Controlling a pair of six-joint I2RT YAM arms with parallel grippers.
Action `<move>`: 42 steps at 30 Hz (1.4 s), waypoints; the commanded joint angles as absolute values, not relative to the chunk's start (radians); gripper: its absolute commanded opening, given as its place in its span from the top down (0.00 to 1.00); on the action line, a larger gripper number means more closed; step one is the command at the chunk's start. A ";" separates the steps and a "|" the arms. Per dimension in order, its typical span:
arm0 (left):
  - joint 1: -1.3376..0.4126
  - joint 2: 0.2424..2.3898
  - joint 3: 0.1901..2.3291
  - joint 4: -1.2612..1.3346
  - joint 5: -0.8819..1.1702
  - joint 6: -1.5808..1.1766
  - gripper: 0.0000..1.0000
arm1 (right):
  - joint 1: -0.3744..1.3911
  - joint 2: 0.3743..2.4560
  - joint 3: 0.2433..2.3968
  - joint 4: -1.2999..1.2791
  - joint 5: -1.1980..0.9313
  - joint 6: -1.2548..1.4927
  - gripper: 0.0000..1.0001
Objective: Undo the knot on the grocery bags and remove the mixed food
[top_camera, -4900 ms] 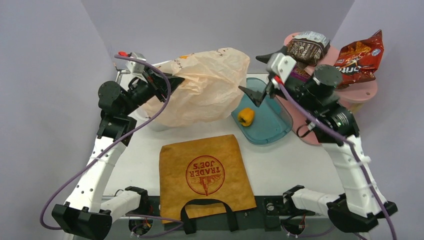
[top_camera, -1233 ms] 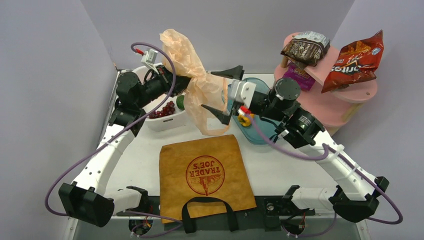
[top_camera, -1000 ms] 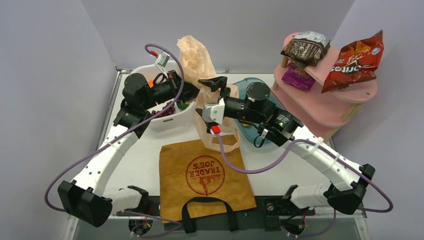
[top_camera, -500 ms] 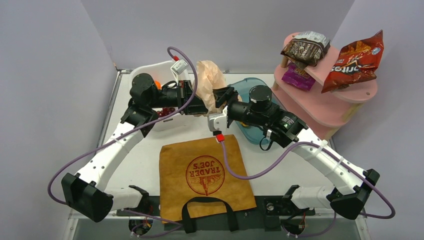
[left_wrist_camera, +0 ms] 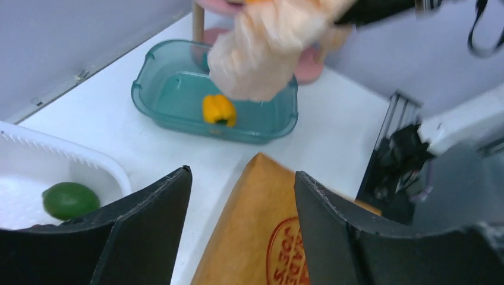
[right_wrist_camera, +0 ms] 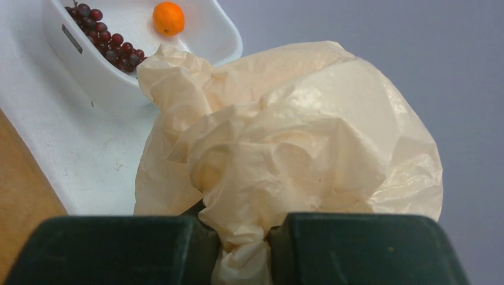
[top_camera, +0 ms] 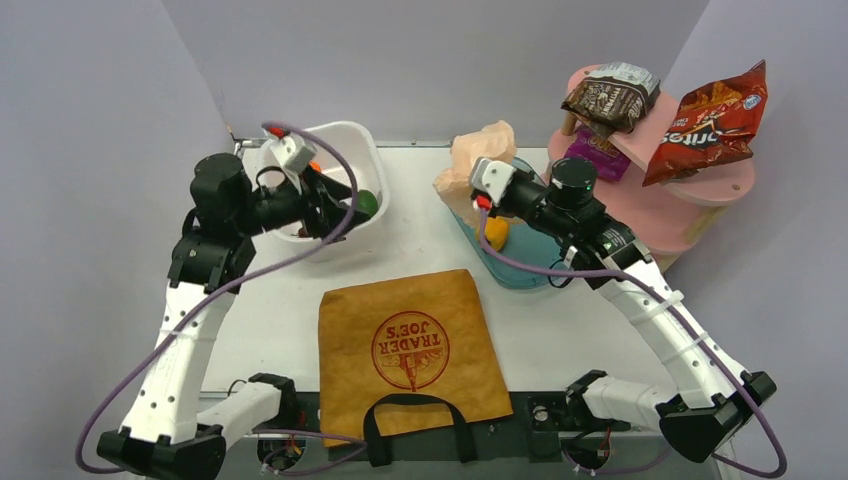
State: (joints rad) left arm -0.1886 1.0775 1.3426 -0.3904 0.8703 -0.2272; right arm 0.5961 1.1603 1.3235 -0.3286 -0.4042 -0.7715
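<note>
Bag (top_camera: 476,150) clenched by right pincer (right_wrist_camera: 241,235), seemingly over tub (left_wrist_camera: 178,122) rim; left pincer (left_wrist_camera: 242,173) released.

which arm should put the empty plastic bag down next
Right. The right gripper is shut on the bunched peach plastic bag, held up near the teal tub. The left gripper is open and empty at the white tub, apart from the bag.

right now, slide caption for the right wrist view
Right gripper shut on the crumpled peach plastic bag; grapes and an orange in the white tub behind.
</note>
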 commanded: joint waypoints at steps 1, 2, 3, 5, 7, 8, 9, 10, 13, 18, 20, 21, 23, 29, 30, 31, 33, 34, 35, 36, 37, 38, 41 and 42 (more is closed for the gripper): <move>-0.365 0.990 1.299 -0.807 0.723 0.491 0.39 | 0.522 1.110 1.282 -0.287 -0.400 -0.507 1.00; -0.420 0.964 1.255 -0.826 0.659 0.522 0.39 | 0.499 1.106 1.276 -0.288 -0.399 -0.471 1.00; -0.541 0.951 1.226 -0.839 0.622 0.550 0.38 | 0.487 1.105 1.267 -0.292 -0.401 -0.455 1.00; -0.721 0.925 1.147 -0.840 0.540 0.568 0.38 | 0.460 1.107 1.261 -0.303 -0.404 -0.425 1.00; -0.878 0.927 1.079 -0.828 0.463 0.581 0.38 | 0.441 1.110 1.255 -0.313 -0.401 -0.414 1.00; -0.911 0.936 1.029 -0.822 0.439 0.589 0.38 | 0.432 1.111 1.253 -0.316 -0.400 -0.411 1.00; -0.969 0.941 1.004 -0.800 0.423 0.602 0.38 | 0.424 1.113 1.252 -0.322 -0.400 -0.409 1.00; -1.005 0.954 0.952 -0.769 0.371 0.606 0.38 | 0.421 1.113 1.253 -0.327 -0.398 -0.403 1.00; -1.153 0.982 0.838 -0.674 0.268 0.601 0.38 | 0.410 1.111 1.247 -0.338 -0.391 -0.387 1.00; -1.214 1.050 0.761 -0.580 0.339 0.565 0.38 | 0.399 1.091 1.217 -0.337 -0.383 -0.363 1.00; -1.215 1.065 0.732 -0.560 0.381 0.573 0.38 | 0.395 1.081 1.199 -0.331 -0.376 -0.363 1.00; -1.216 1.067 0.712 -0.554 0.407 0.581 0.38 | 0.392 1.075 1.190 -0.330 -0.372 -0.363 1.00; -1.232 1.068 0.679 -0.524 0.402 0.601 0.38 | 0.388 1.065 1.180 -0.331 -0.370 -0.356 1.00; -1.339 1.069 0.583 -0.459 0.373 0.652 0.38 | 0.384 1.033 1.160 -0.345 -0.371 -0.343 1.00; -1.351 1.068 0.560 -0.449 0.361 0.655 0.38 | 0.384 1.024 1.159 -0.345 -0.371 -0.334 1.00; -1.369 1.066 0.548 -0.425 0.337 0.657 0.38 | 0.384 1.021 1.157 -0.345 -0.366 -0.330 1.00; -1.386 1.082 0.519 -0.388 0.287 0.647 0.38 | 0.384 1.008 1.151 -0.344 -0.359 -0.325 1.00; -1.389 1.104 0.511 -0.381 0.252 0.641 0.38 | 0.382 0.999 1.145 -0.342 -0.355 -0.321 1.00; -1.389 1.114 0.512 -0.378 0.240 0.629 0.38 | 0.383 0.996 1.145 -0.344 -0.352 -0.319 1.00; -1.386 1.115 0.517 -0.376 0.232 0.624 0.38 | 0.383 0.987 1.143 -0.347 -0.351 -0.316 1.00; -1.377 1.105 0.521 -0.377 0.239 0.615 0.38 | 0.383 0.981 1.142 -0.354 -0.351 -0.315 1.00; -1.376 1.076 0.526 -0.379 0.262 0.611 0.38 | 0.383 0.971 1.136 -0.356 -0.350 -0.315 1.00; -1.416 1.038 0.518 -0.375 0.253 0.609 0.38 | 0.383 0.955 1.124 -0.360 -0.345 -0.314 1.00; -1.423 1.048 0.514 -0.372 0.226 0.607 0.38 | 0.383 0.953 1.122 -0.362 -0.342 -0.312 1.00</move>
